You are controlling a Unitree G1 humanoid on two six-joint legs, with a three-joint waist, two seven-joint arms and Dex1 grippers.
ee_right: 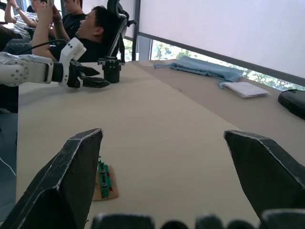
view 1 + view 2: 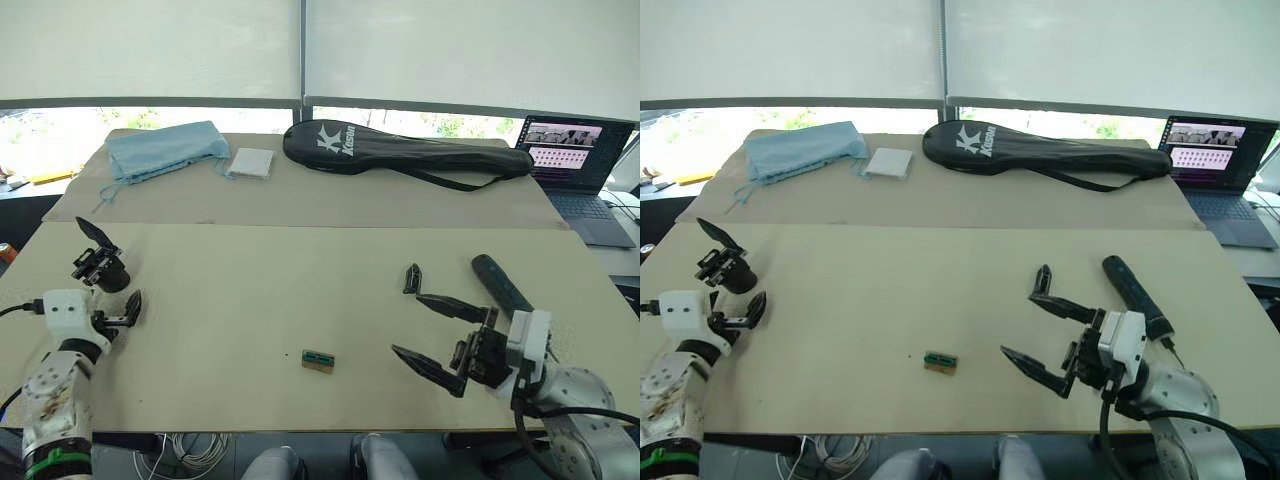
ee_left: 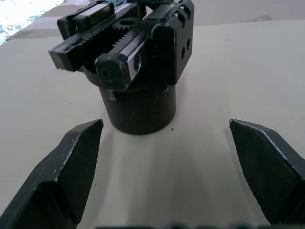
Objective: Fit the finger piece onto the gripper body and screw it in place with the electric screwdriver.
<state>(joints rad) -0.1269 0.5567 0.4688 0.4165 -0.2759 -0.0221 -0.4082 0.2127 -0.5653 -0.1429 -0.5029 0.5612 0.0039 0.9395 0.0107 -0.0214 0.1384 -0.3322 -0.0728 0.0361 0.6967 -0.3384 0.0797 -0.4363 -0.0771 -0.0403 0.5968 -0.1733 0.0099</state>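
The gripper body (image 2: 101, 266), a black blocky mechanism with a pointed finger sticking up, stands at the table's left. My left gripper (image 2: 115, 296) is open right in front of it; in the left wrist view the body's round base (image 3: 138, 107) stands just beyond the fingertips, untouched. The small black finger piece (image 2: 412, 277) lies at the table's right. The electric screwdriver (image 2: 500, 283) lies flat a little to its right. My right gripper (image 2: 408, 324) is open and empty, its upper fingertip just short of the finger piece.
A green-and-tan flat block (image 2: 318, 360) lies near the front edge at centre. On the far table sit a black racket bag (image 2: 400, 150), a blue cloth (image 2: 165, 148) and a white pad (image 2: 250, 162). A laptop (image 2: 575, 150) stands at the far right. People (image 1: 90, 28) sit beyond the table's left end.
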